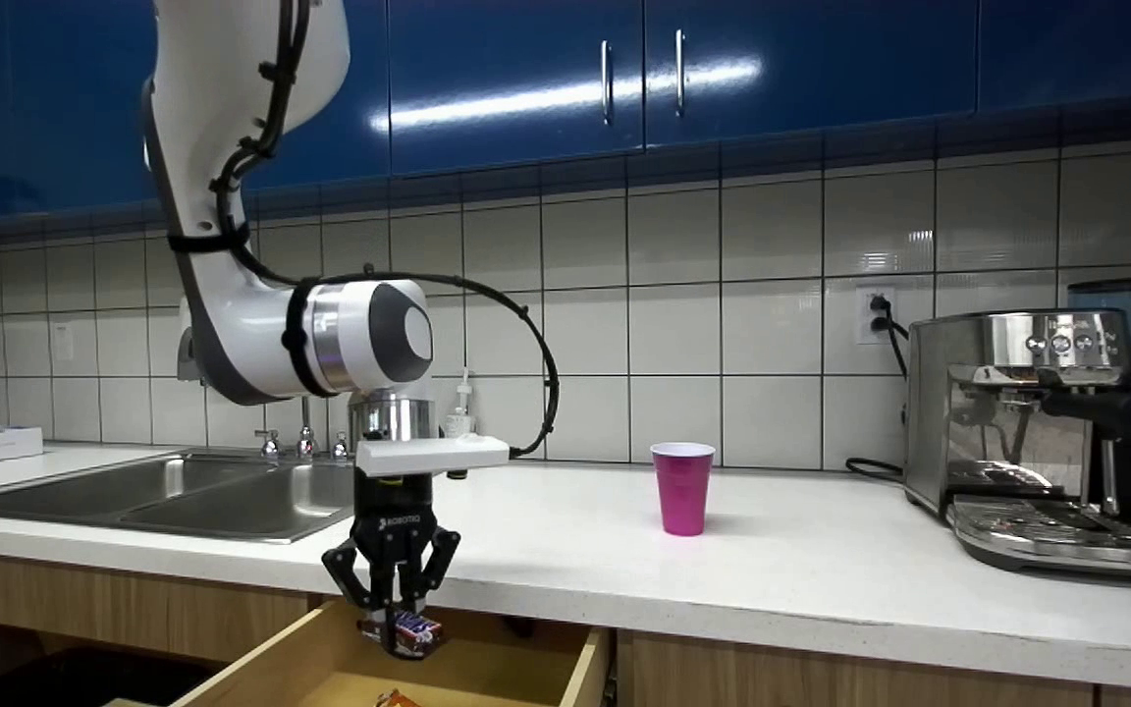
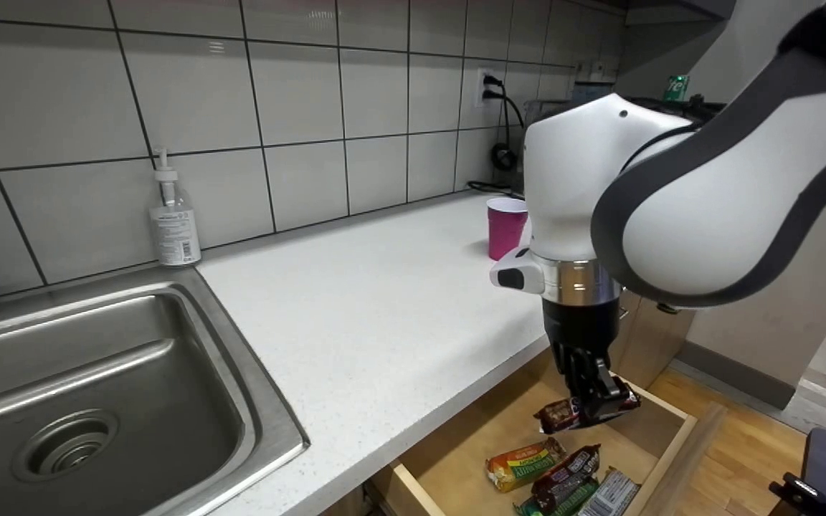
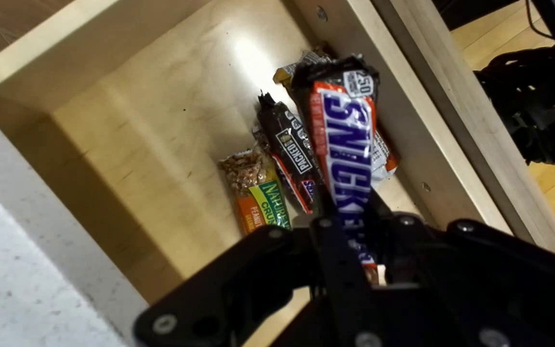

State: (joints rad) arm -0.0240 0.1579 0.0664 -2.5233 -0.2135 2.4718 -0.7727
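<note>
Tool (image 1: pixel 403 626) — gripping Snickers bar (image 3: pixel 347 144)

1. Glossy blue cabinets (image 1: pixel 516 49) up top with silver handles (image 1: pixel 680 74), catching a bright streak of light (image 1: pixel 526 101)
2. Below them, a pale, dark-jointed tiled wall (image 1: pixel 673 334)
3. White countertop (image 1: pixel 821 550) along that wall, with a steel sink (image 2: pixel 244 365) set in
4. Wood-grain cabinet fronts (image 1: pixel 821 684) underneath
5. Wooden floor (image 2: pixel 750 444); in an exterior view, plain wall (image 2: pixel 757 344) with dark baseboard (image 2: pixel 736 378)
</note>
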